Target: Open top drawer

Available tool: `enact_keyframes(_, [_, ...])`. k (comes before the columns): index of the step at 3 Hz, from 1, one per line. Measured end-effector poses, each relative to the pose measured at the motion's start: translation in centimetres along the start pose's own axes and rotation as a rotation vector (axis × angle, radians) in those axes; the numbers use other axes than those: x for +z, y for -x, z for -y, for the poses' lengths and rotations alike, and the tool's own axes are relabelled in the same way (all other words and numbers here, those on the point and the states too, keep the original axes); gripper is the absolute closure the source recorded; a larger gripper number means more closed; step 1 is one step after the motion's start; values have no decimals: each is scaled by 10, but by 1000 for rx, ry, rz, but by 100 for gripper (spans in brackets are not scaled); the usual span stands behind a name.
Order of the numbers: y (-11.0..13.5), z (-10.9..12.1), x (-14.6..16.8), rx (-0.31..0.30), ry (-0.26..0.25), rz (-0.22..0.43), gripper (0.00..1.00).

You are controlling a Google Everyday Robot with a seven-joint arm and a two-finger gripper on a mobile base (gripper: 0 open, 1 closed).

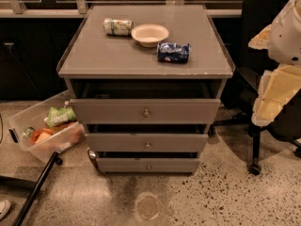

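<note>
Squarely in the middle of the view stands a grey cabinet whose glass-covered counter carries 3 things around its middle: a green-and-white can lying on its side, a white bowl just beside it, and a blue can on its side, a little forward and right of the bowl. Below the counter's front edge sits the top drawer, the widest of 3 grey fronts, with 1 small round knob at its centre. A dark band shows between the counter's edge and the top of this front, and whatever lies in there is lost in shadow. The 2 lower drawers step back beneath it, each with a like knob. The floor is pale speckled stone with a round plate set into it in front of the cabinet. To the left a clear plastic bin leans tilted against the cabinet's side, holding a green bag and some orange items too blurred to name. A black bar crosses the lower left corner. On the right a black office chair stands near the cabinet. In front of the chair, cut off by the right edge, hangs the white and cream arm with the gripper, well apart from the top drawer and well above its height. The gripper is fully open. Behind the cabinet the room is dark.
</note>
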State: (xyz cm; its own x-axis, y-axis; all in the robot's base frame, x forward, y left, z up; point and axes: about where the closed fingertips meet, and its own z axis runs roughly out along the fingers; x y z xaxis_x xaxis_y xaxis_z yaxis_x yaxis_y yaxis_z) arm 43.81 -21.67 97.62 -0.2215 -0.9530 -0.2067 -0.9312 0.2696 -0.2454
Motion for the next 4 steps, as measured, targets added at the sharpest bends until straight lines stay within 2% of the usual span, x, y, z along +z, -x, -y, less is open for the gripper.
enact_keyframes(1, [0, 0, 0, 0, 0, 0, 0])
enact_keyframes(2, [8, 2, 21, 87, 12, 75, 0])
enact_keyframes(3, [38, -11, 63, 260, 57, 207, 0])
enact_keyframes(4, [78, -21, 109, 444, 103, 301, 0])
